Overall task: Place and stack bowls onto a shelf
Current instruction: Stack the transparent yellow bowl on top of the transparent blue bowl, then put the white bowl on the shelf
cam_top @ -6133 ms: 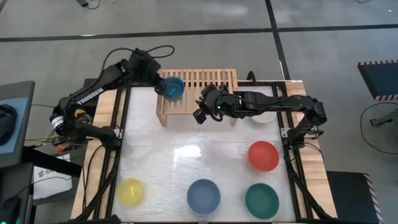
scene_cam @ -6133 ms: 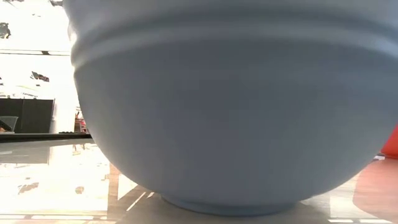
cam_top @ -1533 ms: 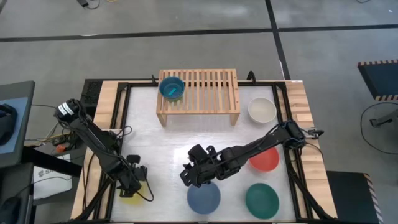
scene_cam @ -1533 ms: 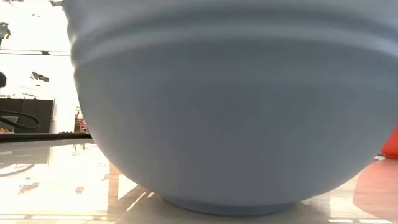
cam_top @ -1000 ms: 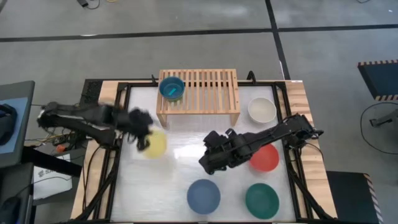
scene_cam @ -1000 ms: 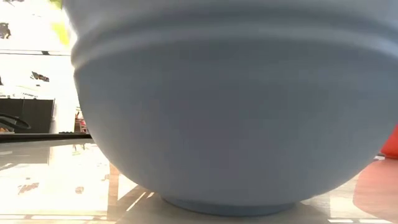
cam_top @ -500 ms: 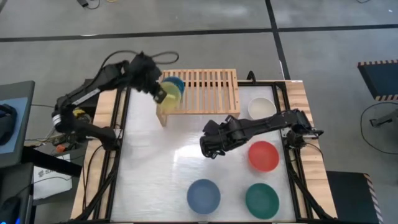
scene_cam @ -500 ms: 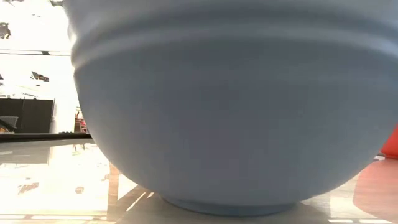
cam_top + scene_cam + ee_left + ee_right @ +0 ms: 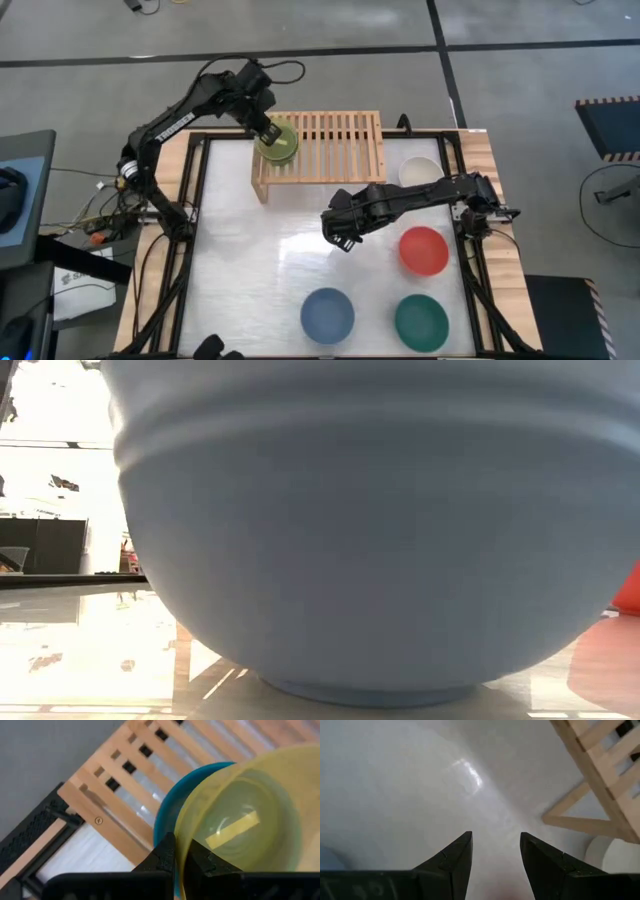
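A small yellow bowl (image 9: 245, 820) hangs over a cyan bowl (image 9: 167, 817) that stands on the left end of the light-wood shelf (image 9: 330, 135). My left gripper (image 9: 266, 133) is shut on the yellow bowl (image 9: 280, 143), which covers the cyan one in the high view. My right gripper (image 9: 340, 234) hovers open over the middle of the table, its fingers (image 9: 457, 855) apart with nothing between them. My left gripper has the yellow bowl's rim (image 9: 180, 842) on the side toward the shelf's left end, one finger (image 9: 162, 857) outside the wall and the other inside. The fingers slant down from the table's left. The bowl sits tilted over the cyan bowl; whether the two touch I cannot tell.
A cream white bowl (image 9: 425, 172) sits right of the shelf, partly under my right arm. A red bowl (image 9: 423, 250), a dark green bowl (image 9: 421, 321) and a slate blue bowl (image 9: 327, 314) stand toward the near right. The slate blue bowl (image 9: 370, 530) fills the low view.
My left gripper has carried the yellow bowl from the table's left side toward the far edge and up, to just over the cyan bowl on the shelf. My right gripper has moved toward the near edge and then a little way back, staying open.
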`<state>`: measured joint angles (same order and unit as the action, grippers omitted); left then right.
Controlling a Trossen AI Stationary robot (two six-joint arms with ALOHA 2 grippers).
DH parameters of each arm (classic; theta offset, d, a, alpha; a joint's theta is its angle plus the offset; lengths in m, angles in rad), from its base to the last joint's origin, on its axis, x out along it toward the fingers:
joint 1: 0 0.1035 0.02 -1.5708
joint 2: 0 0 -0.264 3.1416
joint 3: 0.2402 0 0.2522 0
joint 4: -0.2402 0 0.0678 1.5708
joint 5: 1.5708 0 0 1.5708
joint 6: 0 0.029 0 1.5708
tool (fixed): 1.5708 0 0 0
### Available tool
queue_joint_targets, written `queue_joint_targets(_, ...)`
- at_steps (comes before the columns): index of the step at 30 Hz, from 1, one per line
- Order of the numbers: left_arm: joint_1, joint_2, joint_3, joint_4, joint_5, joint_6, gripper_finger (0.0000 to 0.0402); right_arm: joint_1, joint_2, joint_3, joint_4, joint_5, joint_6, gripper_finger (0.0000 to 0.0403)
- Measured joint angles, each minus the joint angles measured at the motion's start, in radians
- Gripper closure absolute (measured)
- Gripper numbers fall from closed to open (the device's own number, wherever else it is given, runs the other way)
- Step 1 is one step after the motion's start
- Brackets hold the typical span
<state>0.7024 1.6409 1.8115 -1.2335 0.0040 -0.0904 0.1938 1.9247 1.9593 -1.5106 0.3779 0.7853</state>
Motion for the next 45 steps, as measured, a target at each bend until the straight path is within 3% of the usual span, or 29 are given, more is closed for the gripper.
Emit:
queue_joint_targets(5,0.013,0.01,0.013,-0.016,0.001,0.008,0.0401,-0.014,-0.008,-0.05,0.016,-0.026,-0.005,0.0212)
queue_joint_targets(10,0.025,0.008,0.013,-0.021,0.027,0.009,0.0401,-0.018,-0.07,-0.192,0.175,-0.15,-0.008,0.0212)
queue_joint_targets(13,0.033,0.008,0.013,-0.028,0.049,0.029,0.0389,-0.017,-0.122,-0.268,0.245,-0.173,0.009,0.0212)
queue_joint_targets(25,0.055,-0.006,0.013,-0.002,-0.02,-0.007,0.0226,-0.035,-0.423,-0.472,0.287,-0.109,0.151,0.0212)
queue_joint_targets(30,0.059,-0.071,0.013,0.039,-0.07,-0.01,0.0186,-0.067,-0.546,-0.613,0.281,-0.091,0.226,0.0212)
queue_joint_targets(35,0.019,-0.156,0.013,0.132,-0.033,-0.04,0.0182,-0.175,-0.672,-0.747,0.28,-0.091,0.29,0.0212)
queue_joint_targets(39,-0.093,-0.197,0.013,0.238,-0.027,-0.087,0.0189,-0.307,-0.752,-0.847,0.258,-0.088,0.321,0.0212)
queue_joint_targets(45,-0.27,-0.202,0.013,0.353,-0.122,-0.132,0.0196,-0.546,-0.824,-0.975,0.261,-0.09,0.263,0.0212)
